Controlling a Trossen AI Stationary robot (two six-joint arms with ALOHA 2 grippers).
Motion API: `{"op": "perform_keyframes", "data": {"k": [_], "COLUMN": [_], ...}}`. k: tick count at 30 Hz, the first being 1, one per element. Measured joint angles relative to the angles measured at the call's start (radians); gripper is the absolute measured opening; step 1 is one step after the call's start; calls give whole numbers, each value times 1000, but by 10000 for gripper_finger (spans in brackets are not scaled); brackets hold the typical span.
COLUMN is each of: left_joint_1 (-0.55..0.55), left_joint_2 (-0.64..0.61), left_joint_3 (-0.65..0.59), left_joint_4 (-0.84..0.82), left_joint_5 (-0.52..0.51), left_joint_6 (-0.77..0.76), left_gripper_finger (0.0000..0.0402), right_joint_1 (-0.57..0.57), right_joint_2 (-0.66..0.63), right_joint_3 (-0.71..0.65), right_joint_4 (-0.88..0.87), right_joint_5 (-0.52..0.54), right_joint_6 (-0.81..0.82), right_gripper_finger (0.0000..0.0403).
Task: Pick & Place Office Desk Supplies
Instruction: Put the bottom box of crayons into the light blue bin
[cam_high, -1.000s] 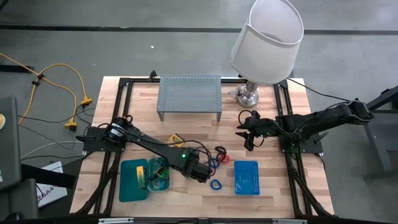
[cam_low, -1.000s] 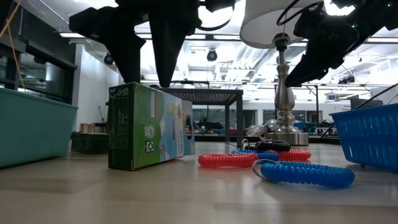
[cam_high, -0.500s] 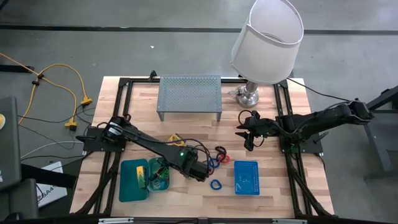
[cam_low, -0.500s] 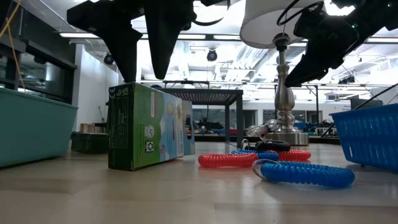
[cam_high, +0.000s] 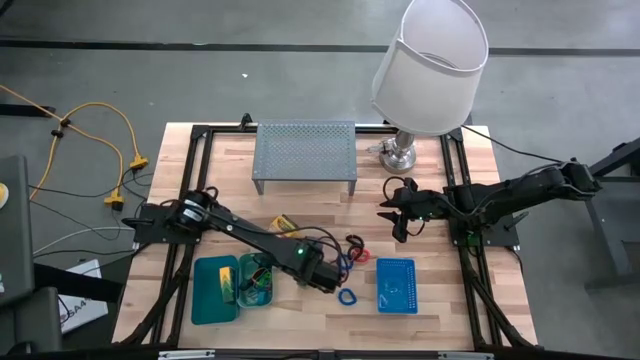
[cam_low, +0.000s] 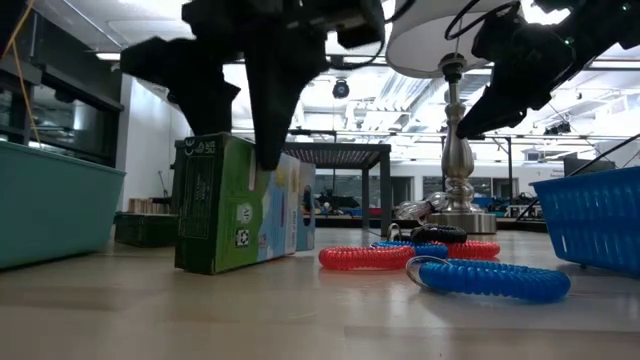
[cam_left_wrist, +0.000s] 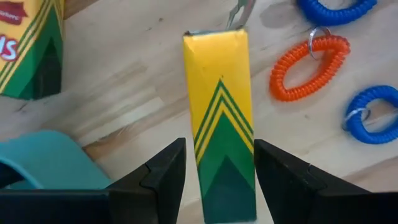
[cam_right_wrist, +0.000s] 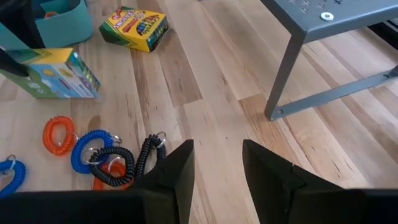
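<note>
The left hand (cam_left_wrist: 217, 171) is low over the worktop (cam_high: 310, 215), fingers apart and straddling the upright crayon box (cam_left_wrist: 219, 112), not clamped on it. That box stands just at three o'clock of the teal tray (cam_high: 214, 292), with coiled loops (cam_high: 347, 296) lying further toward three. The right hand (cam_high: 397, 222) hovers with fingers apart near the lamp base (cam_high: 398, 153), at one o'clock from the loops.

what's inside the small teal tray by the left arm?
The small teal tray holds yellow-green and orange items, too small to identify. The left arm covers at most its top edge, leaving its right side in view.
</note>
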Motion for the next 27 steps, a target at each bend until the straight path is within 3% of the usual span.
{"op": "perform_keyframes", "data": {"k": [11,27], "left_joint_1": [29,26], "left_joint_2": [51,53], "left_joint_3": [0,0], "left_joint_4": [11,5], "left_joint_5": [9,-10], "left_joint_6": [68,51], "left_gripper_finger": [179,179], "right_joint_1": [0,0], "right_joint_2": [0,0], "right_joint_3": [0,0], "right_joint_4": [9,12], "right_joint_5": [0,0], "right_joint_6": [0,0], "right_gripper_finger": [124,124]}}
